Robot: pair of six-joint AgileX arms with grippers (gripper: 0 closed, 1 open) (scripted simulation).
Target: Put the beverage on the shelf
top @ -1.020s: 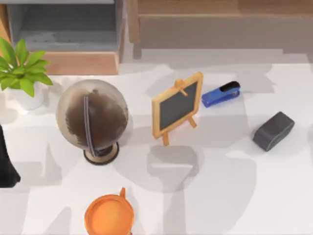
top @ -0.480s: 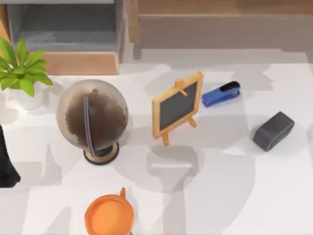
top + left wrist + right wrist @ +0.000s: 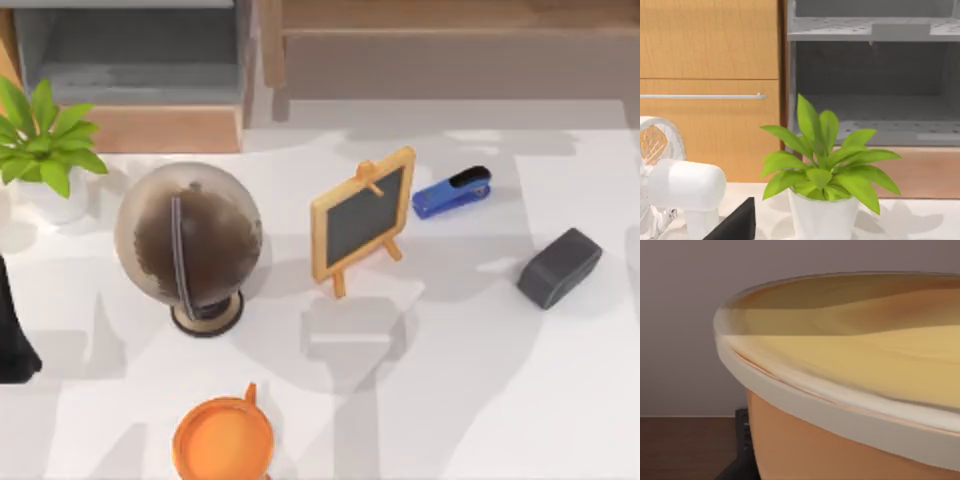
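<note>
- Neither arm's tool is visible, so I cannot tell how open they are or what they hold.
- The orange cup [image 3: 222, 440] stands at the surface's [image 3: 480, 400] near edge, left of centre.
- Right wrist view: the beverage's rim [image 3: 840, 410] looms close.
- The grey shelf [image 3: 130, 55] sits beyond the far-left corner, behind the plant [image 3: 45, 140] and globe [image 3: 190, 245].

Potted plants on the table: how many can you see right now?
1. The potted plant stands at the table's left side, behind the globe and in front of the grey shelf. Others could sit outside the top view's edges.
</note>
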